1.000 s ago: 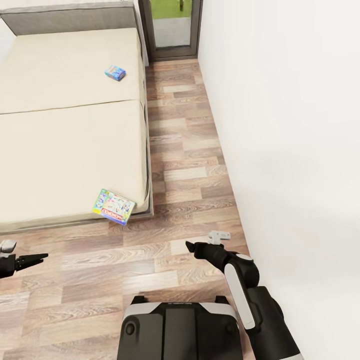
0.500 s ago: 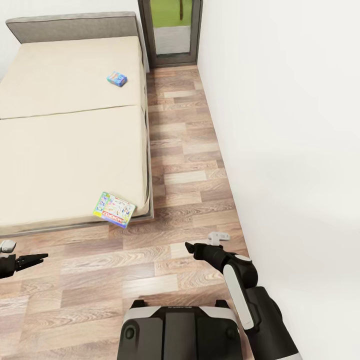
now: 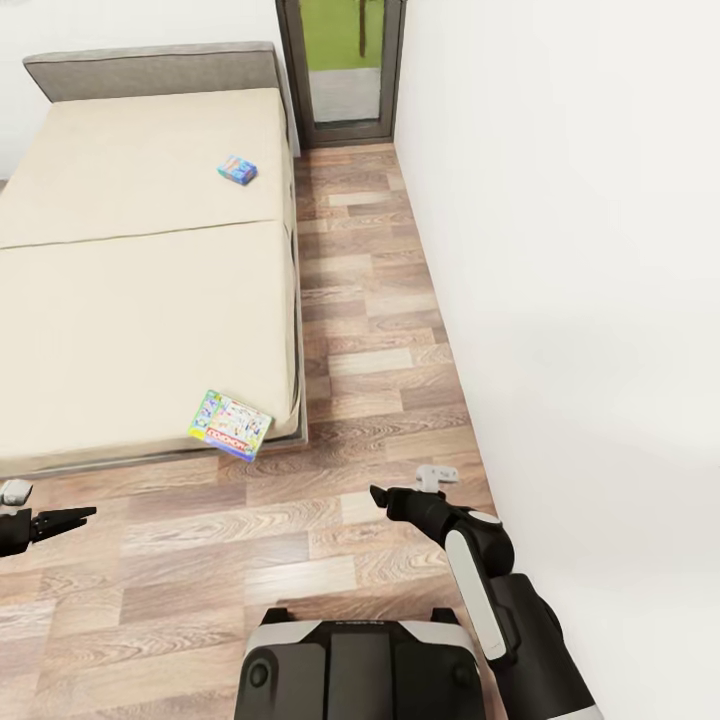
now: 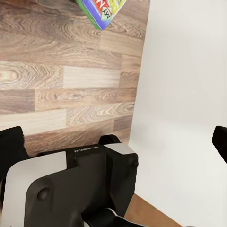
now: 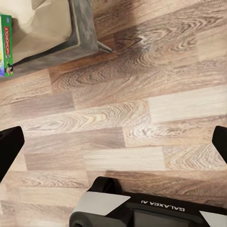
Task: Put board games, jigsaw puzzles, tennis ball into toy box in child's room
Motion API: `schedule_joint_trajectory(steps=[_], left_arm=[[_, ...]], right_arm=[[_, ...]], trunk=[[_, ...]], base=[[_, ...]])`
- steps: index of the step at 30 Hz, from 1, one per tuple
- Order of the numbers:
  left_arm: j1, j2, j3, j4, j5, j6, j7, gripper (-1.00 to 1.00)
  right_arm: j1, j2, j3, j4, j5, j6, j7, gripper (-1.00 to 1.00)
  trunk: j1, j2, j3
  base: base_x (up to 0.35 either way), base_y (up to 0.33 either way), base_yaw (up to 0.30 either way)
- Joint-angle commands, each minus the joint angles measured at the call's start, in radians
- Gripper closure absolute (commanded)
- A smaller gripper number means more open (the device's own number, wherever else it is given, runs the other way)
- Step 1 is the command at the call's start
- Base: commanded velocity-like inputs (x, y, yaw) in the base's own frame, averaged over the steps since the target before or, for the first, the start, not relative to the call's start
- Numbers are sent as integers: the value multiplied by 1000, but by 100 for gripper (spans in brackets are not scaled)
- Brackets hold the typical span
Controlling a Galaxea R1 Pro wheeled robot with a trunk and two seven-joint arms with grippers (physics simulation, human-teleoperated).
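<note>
Two board games lie on the beige bed [image 3: 130, 300]. A small blue one [image 3: 237, 170] is near the headboard. A larger green-edged one [image 3: 230, 424] sits at the bed's near corner, jutting over the edge; it also appears in the left wrist view [image 4: 101, 10] and the right wrist view [image 5: 5, 45]. My left gripper [image 3: 85, 516] hovers open over the floor, in front of the bed's foot. My right gripper [image 3: 380, 494] is open above the floor, right of that corner. Nothing is between either gripper's fingers. The table, toy box, jigsaw puzzles and tennis ball are out of view.
A white wall [image 3: 560, 300] runs along the right. A strip of wood-plank floor [image 3: 370, 330] lies between it and the bed, ending at a dark-framed glass door [image 3: 350, 60]. My base [image 3: 350, 660] is on the floor in front of the bed's foot.
The whole picture has shifted: the bed and both games sit slightly lower and smaller, and more of the headboard shows, so the camera has moved. Both arms hold the same pose.
</note>
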State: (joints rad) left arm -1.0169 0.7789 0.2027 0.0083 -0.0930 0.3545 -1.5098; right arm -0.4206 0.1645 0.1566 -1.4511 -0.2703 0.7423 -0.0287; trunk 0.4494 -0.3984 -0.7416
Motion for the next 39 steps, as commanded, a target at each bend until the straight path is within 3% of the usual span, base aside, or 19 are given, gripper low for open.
schedule_joint_trajectory(steps=[1,39], left_arm=[[-1,0,8,1,-10,11,-4,-100],[-1,-3,8,1,-10,11,-3,-100]], right_arm=[[0,0,0,-1,-4,4,-3,-100],[0,1,0,14,-3,2,-4,-100]], trunk=[[1,-2,0],[1,-2,58]], base=[[0,0,0],[0,0,0]])
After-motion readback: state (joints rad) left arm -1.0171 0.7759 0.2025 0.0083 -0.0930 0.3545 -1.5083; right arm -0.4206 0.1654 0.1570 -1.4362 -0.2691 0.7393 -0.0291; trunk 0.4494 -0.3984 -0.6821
